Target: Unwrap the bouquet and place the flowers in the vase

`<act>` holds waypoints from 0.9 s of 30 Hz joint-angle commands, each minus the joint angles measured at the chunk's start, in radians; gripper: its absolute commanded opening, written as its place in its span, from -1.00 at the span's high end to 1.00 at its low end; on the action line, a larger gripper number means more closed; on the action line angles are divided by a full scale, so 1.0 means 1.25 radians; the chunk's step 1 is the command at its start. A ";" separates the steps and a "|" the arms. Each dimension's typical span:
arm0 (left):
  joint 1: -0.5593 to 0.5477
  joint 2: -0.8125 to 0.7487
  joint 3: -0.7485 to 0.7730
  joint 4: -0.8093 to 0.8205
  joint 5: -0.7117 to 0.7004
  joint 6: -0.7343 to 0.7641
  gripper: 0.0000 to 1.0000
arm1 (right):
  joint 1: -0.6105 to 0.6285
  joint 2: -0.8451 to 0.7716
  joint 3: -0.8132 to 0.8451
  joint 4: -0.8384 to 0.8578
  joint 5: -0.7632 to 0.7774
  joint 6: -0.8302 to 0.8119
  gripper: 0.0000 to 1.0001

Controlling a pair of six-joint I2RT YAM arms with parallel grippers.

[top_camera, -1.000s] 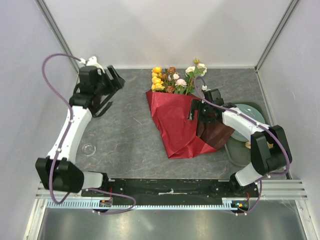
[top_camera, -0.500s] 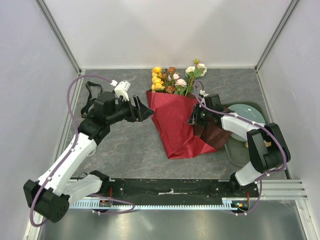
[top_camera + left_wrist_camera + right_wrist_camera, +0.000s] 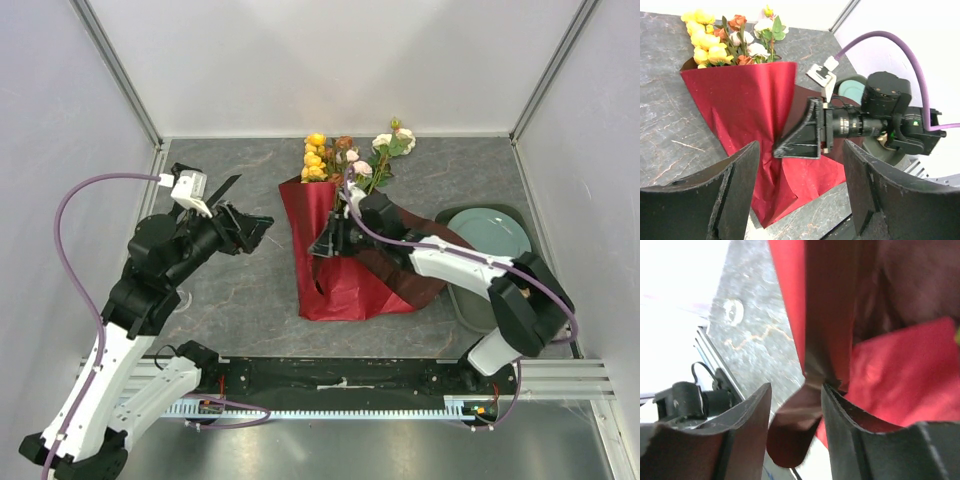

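Plain white walls [image 3: 340,60] rise at 9, 12 and 3 o'clock around a dark grey, marble-veined tabletop [image 3: 250,300]; silver aluminium posts [image 3: 118,72] mark the far corners.

Robotics lab cell: white panel walls [image 3: 350,60], aluminium corner posts [image 3: 120,75], grey stone-pattern tabletop [image 3: 250,290], robot arms [image 3: 150,255] bolted to a rail [image 3: 340,410].

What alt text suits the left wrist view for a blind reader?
The bouquet, yellow, white and rust flowers in red wrapping paper, lies on a grey table while the right tool opens around a fold of the paper. The open left tool frames the foreground; a green plate shows behind the right arm.
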 commanded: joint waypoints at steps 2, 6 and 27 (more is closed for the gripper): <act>-0.003 -0.034 0.021 -0.042 -0.058 0.030 -0.47 | 0.074 0.147 0.158 0.109 -0.030 0.081 -0.17; -0.001 -0.038 0.031 -0.068 -0.038 0.017 -0.47 | 0.092 0.226 0.256 0.076 -0.027 0.070 -0.58; 0.000 0.186 -0.017 -0.026 0.104 -0.006 -0.50 | -0.116 -0.050 0.051 -0.177 0.024 -0.145 -0.96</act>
